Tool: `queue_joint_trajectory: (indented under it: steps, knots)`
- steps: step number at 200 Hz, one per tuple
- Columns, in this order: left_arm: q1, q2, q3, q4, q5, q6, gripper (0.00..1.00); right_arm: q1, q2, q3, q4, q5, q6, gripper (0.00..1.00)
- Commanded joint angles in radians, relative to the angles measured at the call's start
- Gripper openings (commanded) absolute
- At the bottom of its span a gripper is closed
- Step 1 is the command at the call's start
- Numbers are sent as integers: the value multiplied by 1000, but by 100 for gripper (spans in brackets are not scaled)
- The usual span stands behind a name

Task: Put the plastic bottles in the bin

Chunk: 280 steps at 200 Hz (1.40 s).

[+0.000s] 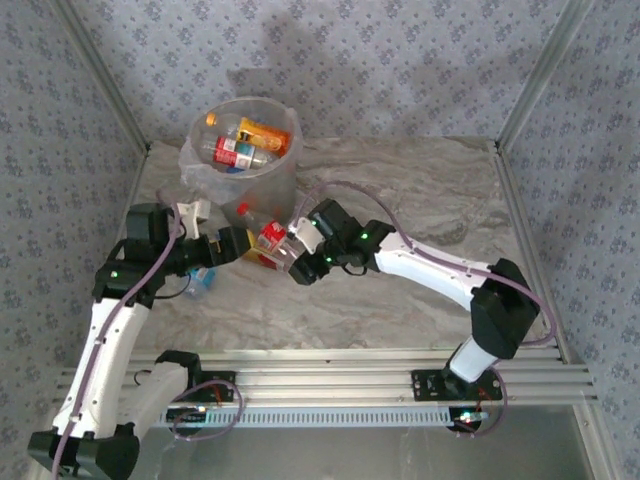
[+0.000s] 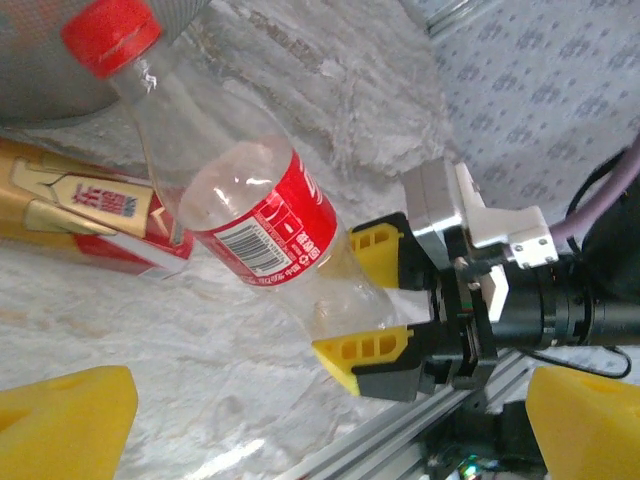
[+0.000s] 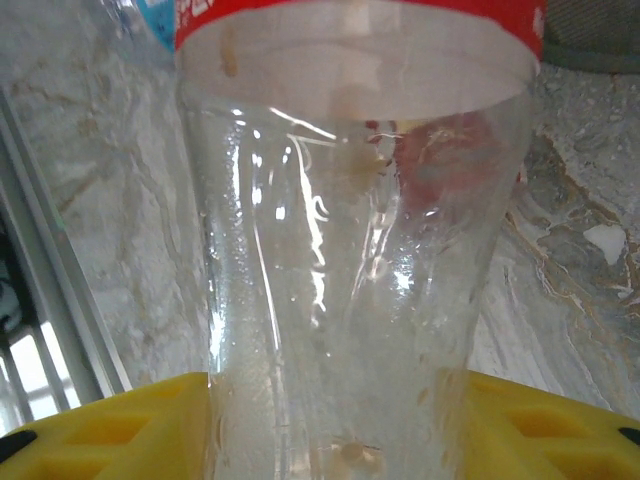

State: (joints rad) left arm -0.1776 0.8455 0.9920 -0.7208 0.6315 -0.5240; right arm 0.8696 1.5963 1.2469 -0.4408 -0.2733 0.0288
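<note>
A clear plastic bottle [image 2: 255,215] with a red label and red cap [image 2: 110,35] lies tilted just in front of the bin [image 1: 240,150]. My right gripper [image 1: 290,255] is shut on its lower end. Its yellow fingers [image 2: 375,305] press both sides of the clear body [image 3: 340,300]. My left gripper [image 1: 228,245] hangs open just left of that bottle [image 1: 268,238], with its jaws wide apart and nothing between them. The bin is a translucent bucket lined with a bag, and several bottles [image 1: 245,145] lie inside it. Another bottle with a blue label [image 1: 198,280] lies under my left arm.
A red and gold pack [image 2: 90,215] lies on the marble-patterned table [image 1: 420,200] beside the held bottle, against the foot of the bin. Patterned walls close in the back and both sides. An aluminium rail [image 1: 330,385] runs along the near edge.
</note>
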Motion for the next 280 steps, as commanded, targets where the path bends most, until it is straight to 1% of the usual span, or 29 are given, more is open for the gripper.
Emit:
queue_joint_trajectory:
  steps: [1,31,59,103,106,115,146,203,243,258,280]
  knots:
    - [-51,0,-44,193,-13,-170,100,-3,-50,-19,61,-69,84,59]
    - [-136,17,-84,309,-95,-252,98,-9,-87,-22,105,-116,120,59]
    - [-181,34,-144,448,-132,-337,97,-10,-107,-32,147,-156,148,59]
    - [-215,58,-177,543,-174,-392,89,-11,-135,-46,200,-194,177,59]
    - [-215,58,-179,549,-176,-395,88,-11,-137,-76,203,-197,179,59]
    - [-218,59,-186,571,-179,-409,87,-9,-140,-84,209,-201,180,59]
    - [-225,66,-210,658,-188,-454,76,-10,-150,-101,227,-213,185,59]
    - [-236,78,-202,670,-201,-454,60,-13,-172,-116,236,-205,191,60]
    - [-238,72,-188,664,-208,-445,57,-19,-182,-125,247,-194,201,63]
    - [-238,75,-176,660,-213,-438,56,-23,-188,-131,256,-195,208,67]
    - [-238,87,-137,631,-223,-416,55,-30,-206,-138,271,-196,221,79]
